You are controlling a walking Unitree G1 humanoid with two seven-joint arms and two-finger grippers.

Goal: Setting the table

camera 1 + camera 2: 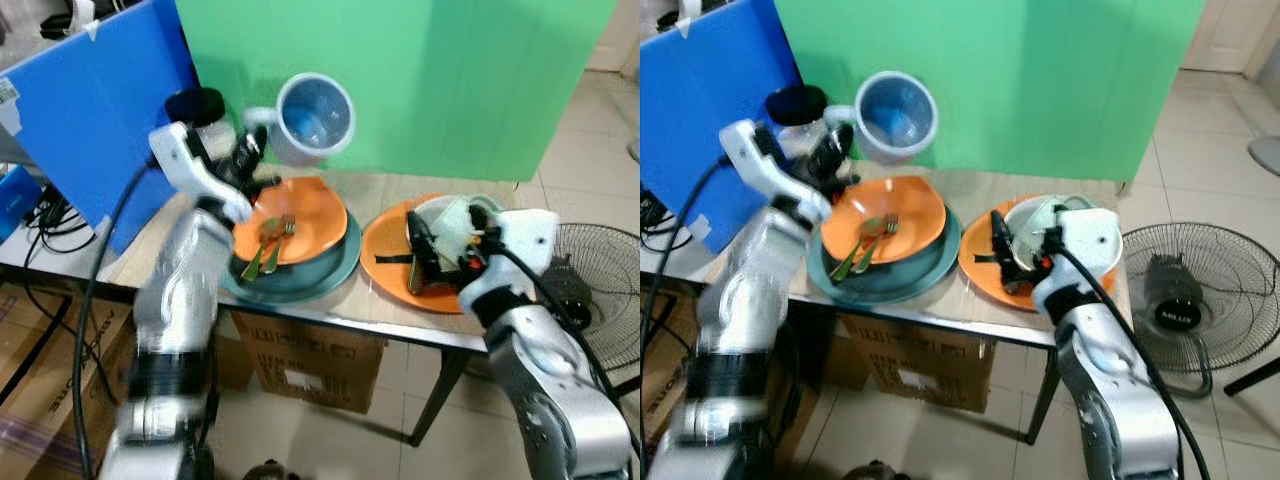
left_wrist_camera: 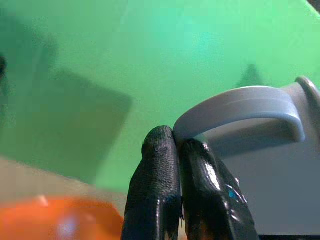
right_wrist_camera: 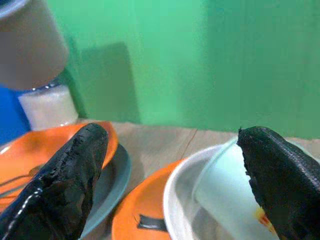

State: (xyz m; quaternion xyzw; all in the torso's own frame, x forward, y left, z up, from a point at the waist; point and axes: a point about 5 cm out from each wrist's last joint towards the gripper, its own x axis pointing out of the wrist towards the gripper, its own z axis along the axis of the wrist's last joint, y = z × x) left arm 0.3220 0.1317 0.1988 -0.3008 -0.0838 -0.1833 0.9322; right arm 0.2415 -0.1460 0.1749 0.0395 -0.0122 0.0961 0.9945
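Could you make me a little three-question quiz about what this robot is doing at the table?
1. True or false: the left tool holds the blue-grey ceramic mug by its handle.
2. Where do the green-handled fork and spoon lie? A) orange bowl B) bare table C) white bowl
3. Fill in: the right tool is ____ over the flat orange plate.

Key: 1 true; 2 A, the orange bowl; 3 open.

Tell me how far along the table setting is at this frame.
Well along. In hand: the left claw is shut on the handle of the blue mug, held above the table. The right claw is open over the white bowl on the orange plate. Done: the plates and bowls are laid out, with the fork and spoon in the orange bowl.
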